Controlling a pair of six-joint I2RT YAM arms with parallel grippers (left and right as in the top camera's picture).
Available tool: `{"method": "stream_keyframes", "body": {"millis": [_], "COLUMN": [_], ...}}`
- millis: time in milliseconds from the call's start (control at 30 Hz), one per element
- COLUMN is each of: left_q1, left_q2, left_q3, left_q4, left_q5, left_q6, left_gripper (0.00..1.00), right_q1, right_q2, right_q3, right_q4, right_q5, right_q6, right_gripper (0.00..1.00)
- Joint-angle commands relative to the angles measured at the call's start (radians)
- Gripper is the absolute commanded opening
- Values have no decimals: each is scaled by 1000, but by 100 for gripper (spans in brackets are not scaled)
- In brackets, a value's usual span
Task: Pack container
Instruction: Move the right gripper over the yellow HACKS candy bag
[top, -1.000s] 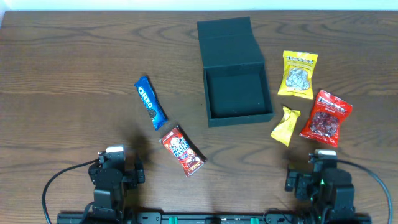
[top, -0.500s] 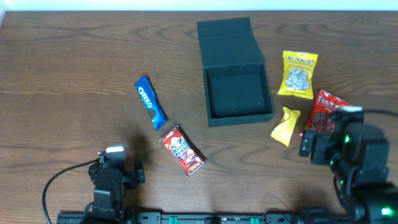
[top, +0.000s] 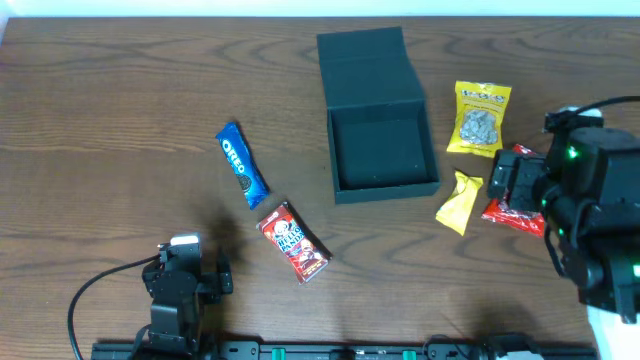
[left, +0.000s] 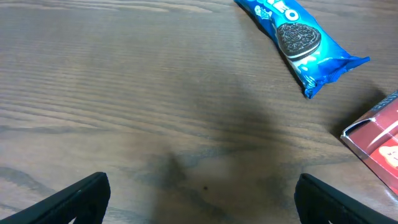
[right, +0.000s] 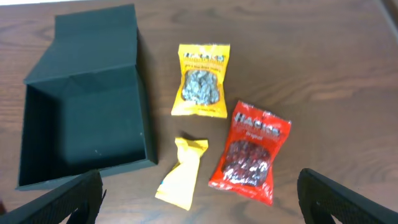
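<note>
The dark teal container (top: 385, 150) stands open and empty at the table's centre back, its lid flap lying flat behind it; it also shows in the right wrist view (right: 81, 134). My right gripper (right: 199, 202) is open, raised above the red packet (right: 252, 152) and the small yellow packet (right: 183, 174), holding nothing. In the overhead view the right arm (top: 585, 195) covers part of the red packet (top: 505, 200). My left gripper (left: 199, 202) is open and empty, low over bare table near the front left.
A yellow nut packet (top: 480, 120) lies right of the container. A blue Oreo pack (top: 241, 165) and a red-brown snack box (top: 292, 242) lie left of it; both show in the left wrist view, the Oreo pack (left: 298, 40) and the snack box (left: 379, 140).
My right arm has lifted from the front right edge and moved back over the red and small yellow packets. The left arm and all packets have stayed put.
</note>
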Motion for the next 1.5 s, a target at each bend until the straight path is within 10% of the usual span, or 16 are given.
{"method": "stream_keyframes", "body": {"millis": [0, 667, 1467], "left_q1": [-2, -2, -2], "left_q2": [-6, -6, -6], "left_q3": [-20, -20, -20], "left_q4": [-15, -15, -15], "left_q5": [-6, -7, -6], "left_q6": [7, 7, 7], "left_gripper": [96, 95, 96], "right_q1": [0, -171, -144], "right_q2": [49, 915, 1331], "right_q3": [24, 616, 641], "right_q4": [-11, -72, 14], "right_q5": [10, -130, -130], "right_q6": [87, -30, -75], "right_gripper": [99, 99, 99]}}
